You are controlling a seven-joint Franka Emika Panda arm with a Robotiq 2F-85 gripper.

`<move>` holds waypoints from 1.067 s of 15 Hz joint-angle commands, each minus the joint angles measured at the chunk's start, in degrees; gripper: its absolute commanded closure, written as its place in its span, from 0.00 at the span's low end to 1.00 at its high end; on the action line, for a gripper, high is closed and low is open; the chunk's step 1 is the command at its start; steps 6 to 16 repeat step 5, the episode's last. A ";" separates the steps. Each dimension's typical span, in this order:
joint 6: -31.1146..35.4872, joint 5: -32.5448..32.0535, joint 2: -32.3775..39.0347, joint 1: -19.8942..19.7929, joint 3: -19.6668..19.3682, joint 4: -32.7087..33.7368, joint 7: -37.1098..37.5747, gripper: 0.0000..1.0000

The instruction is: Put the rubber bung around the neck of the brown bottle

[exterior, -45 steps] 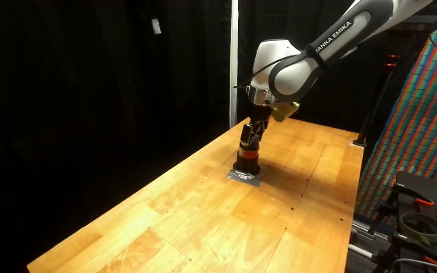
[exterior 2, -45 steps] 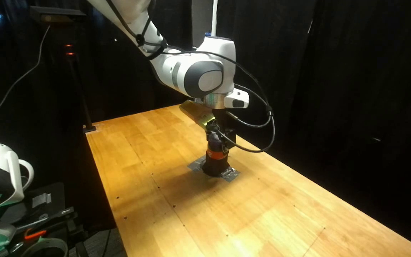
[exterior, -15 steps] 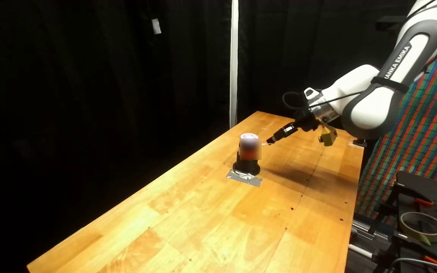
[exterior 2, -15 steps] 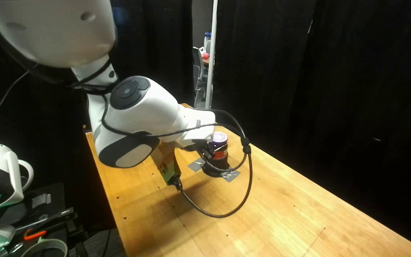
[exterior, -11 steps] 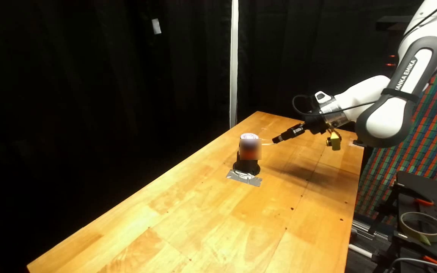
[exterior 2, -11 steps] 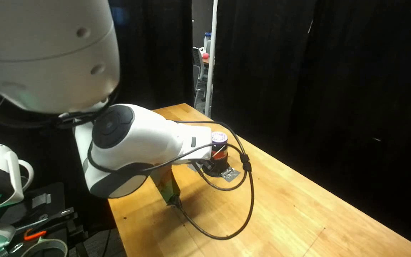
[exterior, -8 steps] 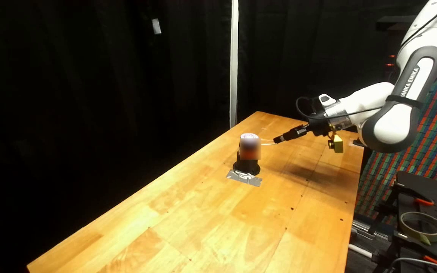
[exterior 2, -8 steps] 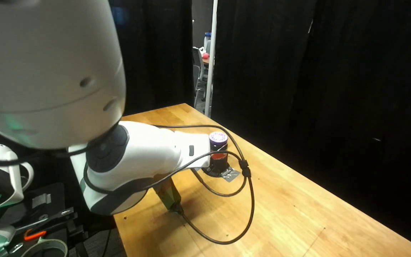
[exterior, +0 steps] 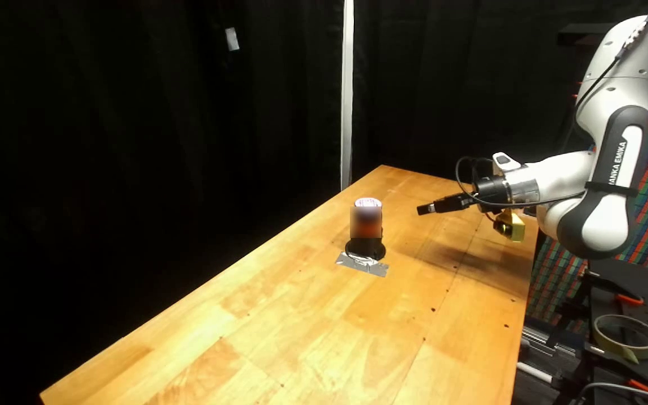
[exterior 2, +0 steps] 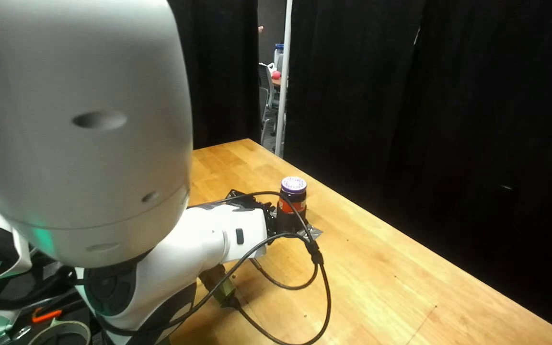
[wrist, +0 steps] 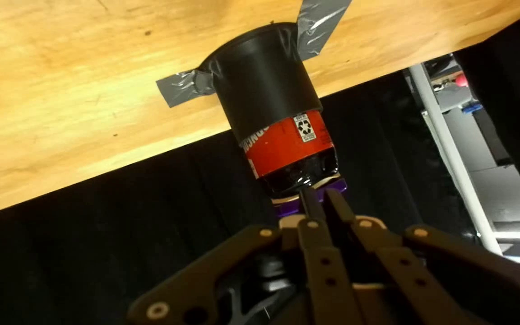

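"Brown bottle (wrist: 289,146): secure, and what's left?"

"Upright in the black cup (wrist: 266,76) on the table (wrist: 61,113). I see a tan strip (wrist: 286,199) at its neck, probably the rubber bung, so placing looks done; next I should back off gently."

"And your claw (exterior: 421,209)?"

"In an exterior view it's apart from the bottle; in the wrist view its fingers (wrist: 341,208) show a narrow gap, gripping nothing visible."
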 commanded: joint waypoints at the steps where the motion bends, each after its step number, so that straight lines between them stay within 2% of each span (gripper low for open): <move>1: 2.27 -0.52 -1.60 5.90 -4.92 1.40 4.79 0.89; 5: 2.17 -0.66 -0.94 5.25 -4.45 2.02 4.91 0.64; 16: 2.17 -0.66 -0.94 5.25 -4.45 2.02 4.91 0.64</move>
